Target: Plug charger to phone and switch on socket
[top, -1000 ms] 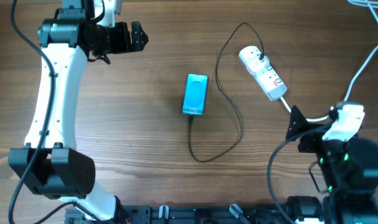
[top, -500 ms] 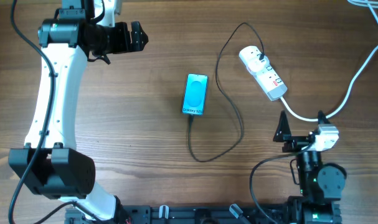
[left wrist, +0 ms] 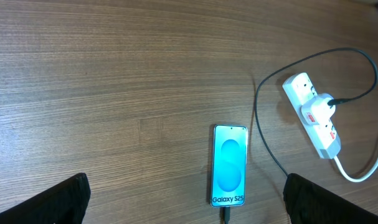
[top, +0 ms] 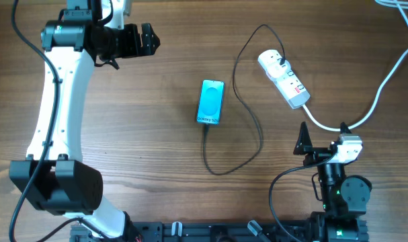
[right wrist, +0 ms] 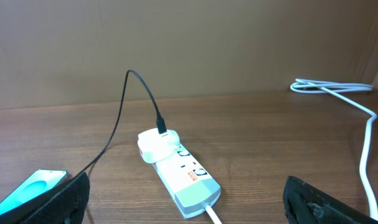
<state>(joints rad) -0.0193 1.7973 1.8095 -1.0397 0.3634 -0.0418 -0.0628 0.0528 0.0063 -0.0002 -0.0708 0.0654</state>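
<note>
The phone [top: 211, 102] lies screen up mid-table, its teal screen reading "Galaxy S25". The charger cable [top: 257, 138] runs from the phone's bottom edge, loops toward the front, then up and round to a white adapter in the socket [top: 288, 82]. In the left wrist view the black connector tip [left wrist: 226, 214] sits against the bottom of the phone [left wrist: 230, 163]. My left gripper [top: 148, 39] is open and empty at the far left. My right gripper [top: 322, 134] is open and empty, just in front of the socket [right wrist: 182, 177].
The socket's thick white cord [top: 385, 81] curves right and off the far right corner. It also shows in the right wrist view [right wrist: 365, 149]. The right arm's base stands at the front right edge.
My right arm has moved lower and turned its gripper somewhat, staying in front of the socket. The left arm, phone, cable and socket have not moved.
</note>
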